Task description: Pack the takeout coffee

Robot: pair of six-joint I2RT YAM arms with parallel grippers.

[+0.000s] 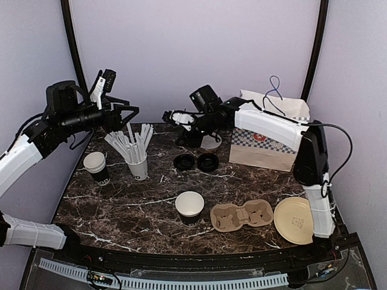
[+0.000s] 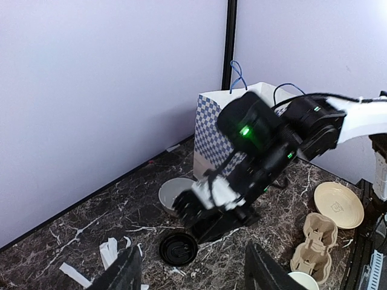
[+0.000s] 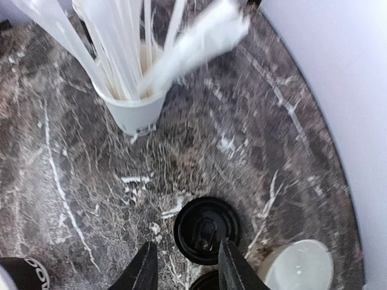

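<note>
**dan_k:** so what are the hands doing right now, got hold of anything? and where's the coffee?

**me:** nope, both are loose. On my left wrist feed the left gripper is spread wide with only air between the fingers; it hangs high over the back left of the table, looking across the marble. The right gripper has its jaws parted a fair bit and grips nothing. It's aimed down at a black lid lying flat on the marble just ahead of the fingertips (whether a tip actually touches it, I can't tell from my feeds); the second lid sits right beside that one.

**dan_k:** and the cups themselves?

**me:** two black ones, both upright and uncapped, white insides showing. The left cup stands near the left edge, just beside the white cup of sticks; the front cup is near the front centre, just left of the cardboard carrier but not in it. So cups and lids are well apart. The paper bag stands at the back right, and the white bowl sits by its foot, just behind the right gripper.
</note>
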